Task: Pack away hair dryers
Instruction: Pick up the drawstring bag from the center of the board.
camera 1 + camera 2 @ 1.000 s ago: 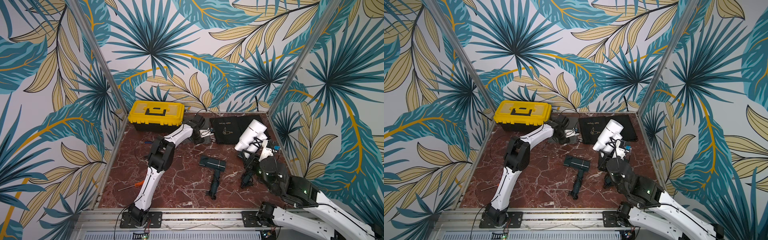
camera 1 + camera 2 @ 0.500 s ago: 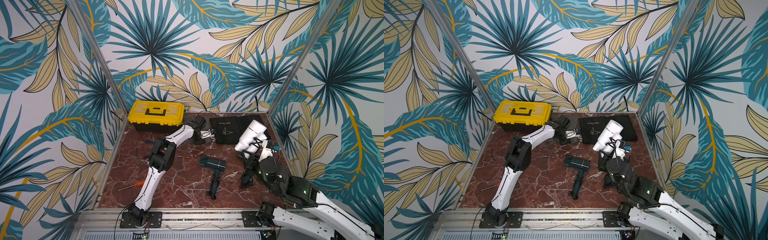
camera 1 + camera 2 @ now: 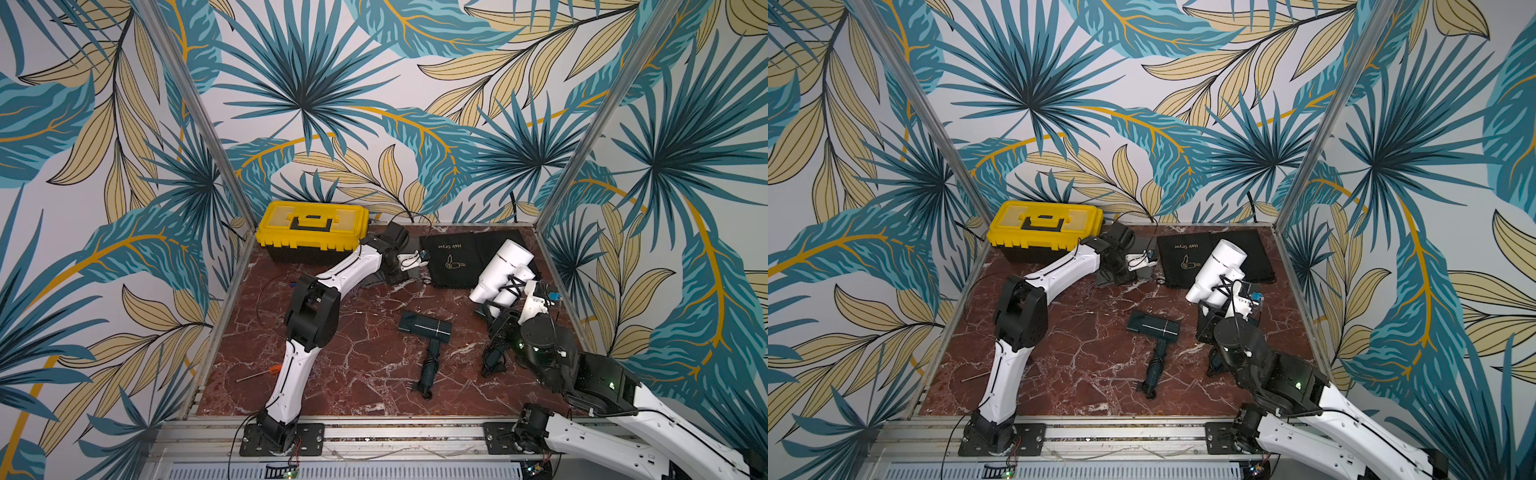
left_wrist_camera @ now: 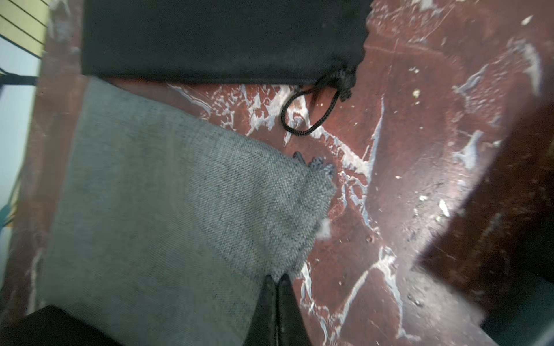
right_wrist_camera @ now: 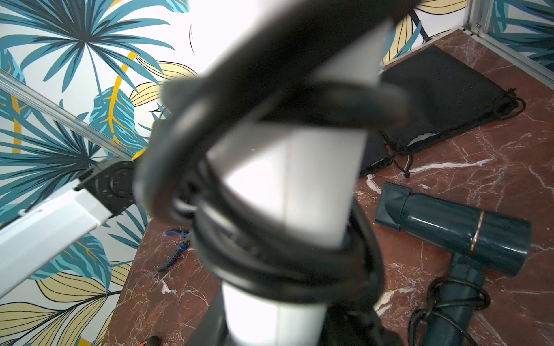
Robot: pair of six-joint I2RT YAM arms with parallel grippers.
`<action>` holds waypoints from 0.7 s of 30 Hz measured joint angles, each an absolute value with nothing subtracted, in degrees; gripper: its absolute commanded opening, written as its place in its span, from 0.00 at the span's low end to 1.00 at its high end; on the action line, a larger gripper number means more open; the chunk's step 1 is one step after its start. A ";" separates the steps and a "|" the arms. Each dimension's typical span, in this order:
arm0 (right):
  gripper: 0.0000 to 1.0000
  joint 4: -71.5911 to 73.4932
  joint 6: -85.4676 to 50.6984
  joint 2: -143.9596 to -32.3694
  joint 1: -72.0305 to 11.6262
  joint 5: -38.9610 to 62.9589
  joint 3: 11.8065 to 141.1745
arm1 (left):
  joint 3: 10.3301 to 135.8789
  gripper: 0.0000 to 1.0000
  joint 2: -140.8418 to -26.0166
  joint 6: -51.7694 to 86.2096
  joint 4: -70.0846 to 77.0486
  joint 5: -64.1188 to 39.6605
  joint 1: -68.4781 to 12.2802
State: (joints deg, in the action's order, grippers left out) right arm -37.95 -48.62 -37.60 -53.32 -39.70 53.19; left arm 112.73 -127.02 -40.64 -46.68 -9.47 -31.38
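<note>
My right gripper (image 3: 505,300) is shut on the handle of the white hair dryer (image 3: 500,266), holding it up off the floor at the right; its cord-wrapped handle (image 5: 284,191) fills the right wrist view. The dark teal hair dryer (image 3: 426,329) (image 5: 458,230) lies on the marble floor in the middle, cord wound round its handle. A black hair dryer (image 3: 1206,328) lies partly hidden under my right arm. My left gripper (image 4: 277,280) is shut on the edge of a grey fabric bag (image 4: 180,194) near the back, beside a black drawstring bag (image 3: 453,257) printed "Hair Dryer".
A yellow toolbox (image 3: 311,224) stands shut at the back left. An orange-handled screwdriver (image 3: 266,371) lies by the left wall and blue-handled pliers (image 5: 175,251) behind my left arm. A second black bag (image 3: 496,243) lies at the back right. Metal frame posts bound the floor.
My left gripper's jaws have closed on the edge of the grey bag. The right arm and the white hair dryer have stayed where they were.
</note>
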 measured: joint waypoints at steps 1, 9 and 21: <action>0.00 -37.95 -48.45 -37.63 -53.32 -39.55 53.19 | 112.71 0.00 -125.93 -40.38 -47.16 -9.72 -31.38; 0.00 -37.98 -46.83 -39.44 -53.34 -38.09 53.28 | 102.43 0.00 -113.30 -37.12 -50.92 -11.53 -31.38; 0.00 -37.12 -44.16 -43.77 -53.32 -35.75 54.00 | 76.99 0.00 -94.37 -33.87 -56.27 -10.28 -31.42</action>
State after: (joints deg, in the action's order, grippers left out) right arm -37.12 -44.16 -43.77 -53.32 -35.75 54.00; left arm 76.99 -94.37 -33.87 -56.27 -10.28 -31.42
